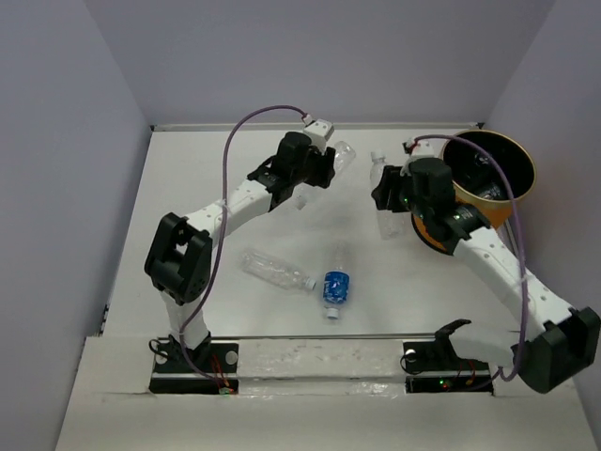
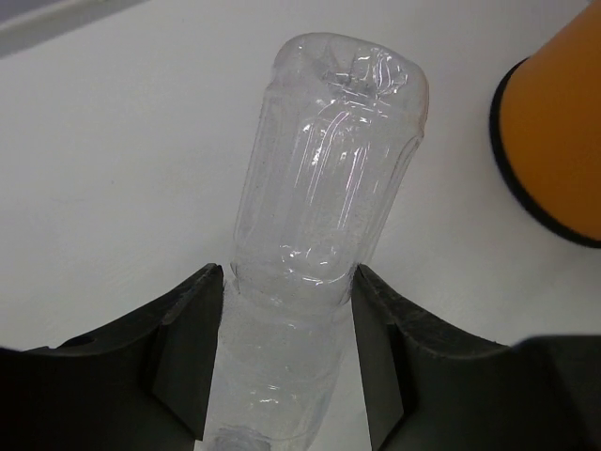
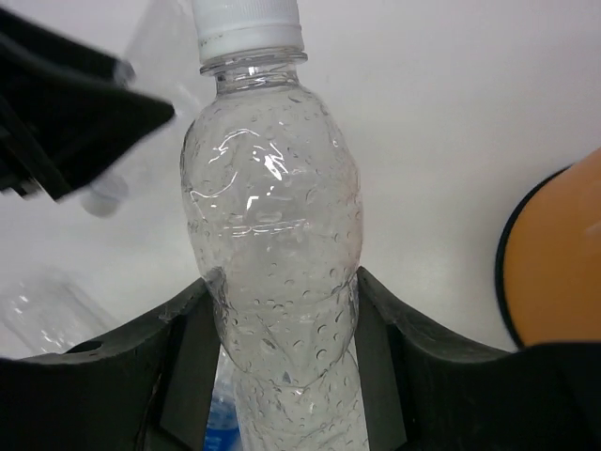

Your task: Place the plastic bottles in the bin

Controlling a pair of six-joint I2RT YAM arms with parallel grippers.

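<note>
My left gripper [image 1: 317, 169] is shut on a clear label-less plastic bottle [image 1: 343, 154] and holds it above the back of the table; in the left wrist view the bottle [image 2: 324, 178] juts out base-first between the fingers [image 2: 192, 338]. My right gripper [image 1: 387, 194] is shut on a second clear bottle [image 1: 388, 224] with a white cap, just left of the orange bin [image 1: 484, 194]; it shows cap-outward in the right wrist view [image 3: 272, 216]. Two more bottles lie on the table: a clear one [image 1: 276, 270] and one with a blue label [image 1: 335, 287].
The bin's orange wall shows at the right edge of both wrist views [image 2: 559, 132] [image 3: 559, 272]. The left gripper's black body [image 3: 66, 113] is close to the right-hand bottle. Grey walls enclose the table on three sides.
</note>
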